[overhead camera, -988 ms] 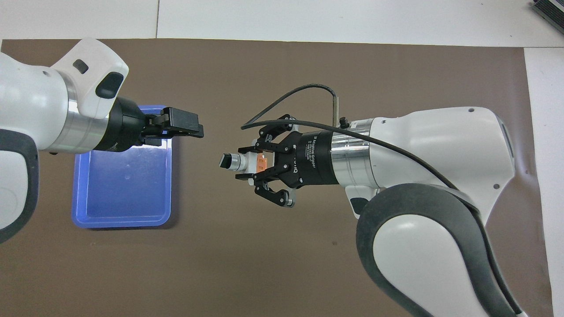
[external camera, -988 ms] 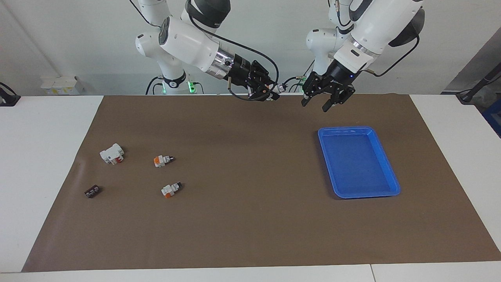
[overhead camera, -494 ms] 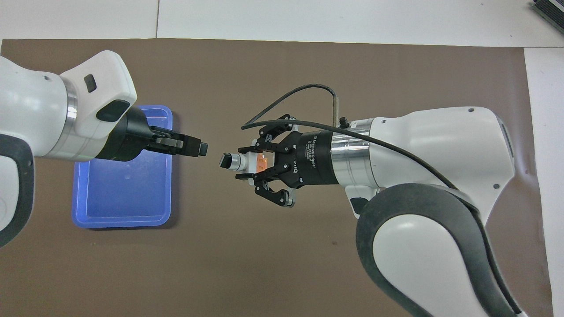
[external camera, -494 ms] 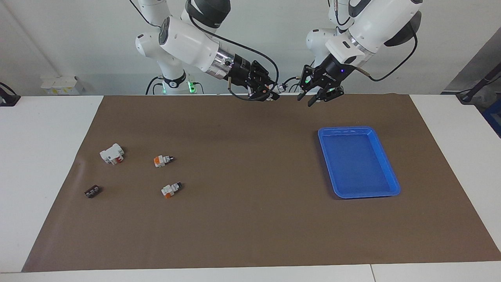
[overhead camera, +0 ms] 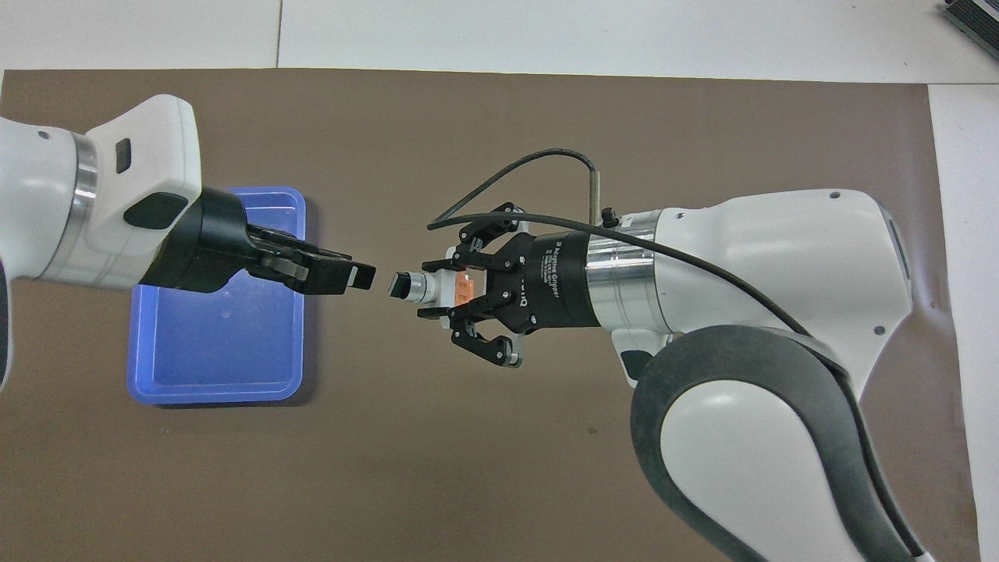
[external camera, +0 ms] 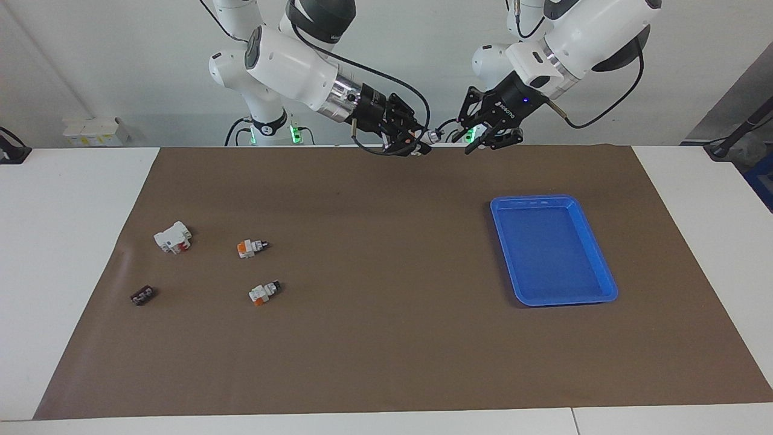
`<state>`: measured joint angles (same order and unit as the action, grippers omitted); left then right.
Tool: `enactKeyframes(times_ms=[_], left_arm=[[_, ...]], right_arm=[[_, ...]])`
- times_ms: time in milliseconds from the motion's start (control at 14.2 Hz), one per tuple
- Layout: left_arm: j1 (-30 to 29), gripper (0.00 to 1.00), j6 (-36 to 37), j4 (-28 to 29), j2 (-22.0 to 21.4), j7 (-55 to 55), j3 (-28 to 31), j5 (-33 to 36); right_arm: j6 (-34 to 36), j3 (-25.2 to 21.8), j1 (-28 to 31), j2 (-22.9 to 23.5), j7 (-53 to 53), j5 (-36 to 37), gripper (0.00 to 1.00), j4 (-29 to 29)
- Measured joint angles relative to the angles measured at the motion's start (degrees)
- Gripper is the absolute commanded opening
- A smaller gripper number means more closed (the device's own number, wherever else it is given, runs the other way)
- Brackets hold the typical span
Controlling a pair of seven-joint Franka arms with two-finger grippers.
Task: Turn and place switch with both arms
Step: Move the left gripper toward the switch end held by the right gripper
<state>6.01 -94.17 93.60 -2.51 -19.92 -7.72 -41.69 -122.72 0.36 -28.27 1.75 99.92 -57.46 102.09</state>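
Note:
My right gripper (external camera: 416,142) (overhead camera: 441,289) is shut on a switch (external camera: 426,138) (overhead camera: 437,287), a white block with an orange section. It is held tilted downward in the air over the middle of the brown mat (external camera: 386,338). Its black knob (overhead camera: 399,285) points at my left gripper (external camera: 480,140) (overhead camera: 355,275). That gripper hangs a short gap from the knob, open with narrowed jaws and nothing between them. Two more switches (external camera: 252,247) (external camera: 264,292) lie on the mat toward the right arm's end.
A blue tray (external camera: 531,199) (overhead camera: 215,394) sits on the mat toward the left arm's end, partly under the left hand in the overhead view. A larger white block with a red mark (external camera: 173,237) and a small black piece (external camera: 142,295) lie beside the loose switches.
My left gripper has risen, turned and moved in toward the knob, and its jaws have narrowed. The right gripper and its switch have stayed still.

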Motion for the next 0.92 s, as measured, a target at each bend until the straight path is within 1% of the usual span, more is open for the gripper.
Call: enactKeyframes(times_ms=[141, 282, 424, 494, 635, 918], left_arm=[[-1.68, 0.37, 1.51, 0.01, -0.19, -3.46, 0.14, -3.02], [-2.06, 0.36, 1.8, 0.37, -0.38, -5.75, 0.14, -5.25], [-1.99, 0.36, 0.75, 1.79, -0.7, -8.0, -0.05, -7.4], [-1.96, 0.36, -1.04, 2.79, -0.86, -8.86, -0.28, -8.42], [-1.87, 0.36, -3.28, 4.48, -1.14, -9.63, -0.93, -9.16], [-1.77, 0.35, -4.62, 6.39, -1.93, -10.81, -1.41, -9.6]], right_arm=[[0.0, 0.0, 0.0, 0.0, 0.0, 0.0, 0.0, 0.0], [0.0, 0.0, 0.0, 0.0, 0.0, 0.0, 0.0, 0.0], [0.0, 0.0, 0.0, 0.0, 0.0, 0.0, 0.0, 0.0], [0.0, 0.0, 0.0, 0.0, 0.0, 0.0, 0.0, 0.0], [0.0, -0.01, 0.0, 0.0, 0.0, 0.0, 0.0, 0.0], [0.0, -0.02, 0.01, 0.01, 0.0, 0.0, 0.0, 0.0]])
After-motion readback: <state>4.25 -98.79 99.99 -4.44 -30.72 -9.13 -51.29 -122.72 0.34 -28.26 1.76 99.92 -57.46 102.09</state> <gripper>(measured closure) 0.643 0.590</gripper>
